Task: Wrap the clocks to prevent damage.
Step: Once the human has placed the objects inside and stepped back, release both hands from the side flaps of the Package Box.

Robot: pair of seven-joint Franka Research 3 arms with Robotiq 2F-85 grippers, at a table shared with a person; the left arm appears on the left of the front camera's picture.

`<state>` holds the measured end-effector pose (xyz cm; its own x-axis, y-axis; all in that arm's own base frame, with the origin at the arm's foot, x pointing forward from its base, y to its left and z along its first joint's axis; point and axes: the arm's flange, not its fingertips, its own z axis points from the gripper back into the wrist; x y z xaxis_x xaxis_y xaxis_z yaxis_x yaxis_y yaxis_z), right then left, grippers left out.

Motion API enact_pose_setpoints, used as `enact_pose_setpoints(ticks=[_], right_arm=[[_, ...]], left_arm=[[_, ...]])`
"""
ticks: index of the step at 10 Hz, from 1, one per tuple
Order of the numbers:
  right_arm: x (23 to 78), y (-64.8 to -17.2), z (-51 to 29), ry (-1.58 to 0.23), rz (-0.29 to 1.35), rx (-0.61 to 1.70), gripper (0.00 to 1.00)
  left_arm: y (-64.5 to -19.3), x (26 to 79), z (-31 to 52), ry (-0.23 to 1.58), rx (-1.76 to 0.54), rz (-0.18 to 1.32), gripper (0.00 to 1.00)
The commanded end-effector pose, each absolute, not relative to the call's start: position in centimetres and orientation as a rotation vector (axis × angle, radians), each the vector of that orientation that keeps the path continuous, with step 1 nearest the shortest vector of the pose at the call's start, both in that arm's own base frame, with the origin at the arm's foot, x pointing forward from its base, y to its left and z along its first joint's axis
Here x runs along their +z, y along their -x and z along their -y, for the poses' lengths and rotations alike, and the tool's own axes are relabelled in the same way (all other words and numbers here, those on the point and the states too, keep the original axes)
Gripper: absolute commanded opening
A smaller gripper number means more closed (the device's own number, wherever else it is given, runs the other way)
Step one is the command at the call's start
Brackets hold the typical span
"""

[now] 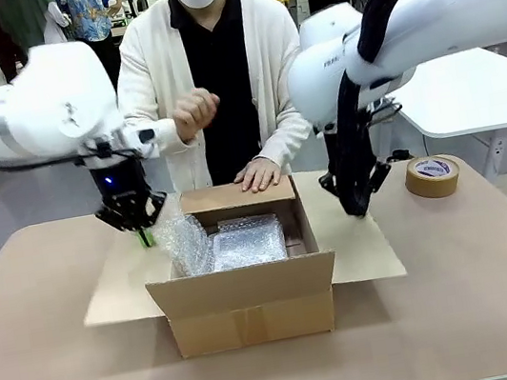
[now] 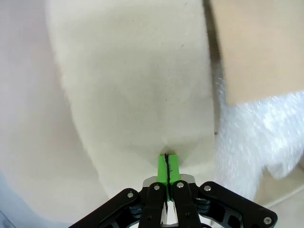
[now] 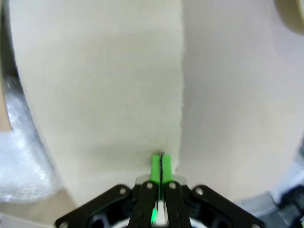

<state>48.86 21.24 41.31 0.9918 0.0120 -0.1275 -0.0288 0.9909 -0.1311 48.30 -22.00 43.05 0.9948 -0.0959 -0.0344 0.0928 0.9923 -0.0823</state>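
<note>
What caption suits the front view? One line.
Shut left gripper and right gripper rest on side flaps of an open brown cardboard box holding clear bubble wrap.

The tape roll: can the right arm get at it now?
Probably yes: the tape roll lies bare on the table beside the right tool, with nothing between them; that tool is shut.

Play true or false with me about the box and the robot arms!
The box is open. True.
Bubble wrap lies inside the box. True.
The tape roll sits in the box. False: it lies on the table, right of the box.
The left gripper is wide open. False: it is shut.
A person's hand rests on the box's far flap. True.
</note>
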Motion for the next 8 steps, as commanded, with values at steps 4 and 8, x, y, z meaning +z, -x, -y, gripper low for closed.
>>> enact_pose_setpoints(ticks=[4,8], right_arm=[[54.6,-44.3,-10.7,0.335,-0.154,0.571,0.01],[55.4,-42.3,-6.5,0.327,-0.145,0.985,0.01]], left_arm=[[-44.7,56.2,10.1,0.162,-0.736,-0.084,0.00],[-43.4,56.7,5.4,0.139,-1.081,-0.019,0.00]])
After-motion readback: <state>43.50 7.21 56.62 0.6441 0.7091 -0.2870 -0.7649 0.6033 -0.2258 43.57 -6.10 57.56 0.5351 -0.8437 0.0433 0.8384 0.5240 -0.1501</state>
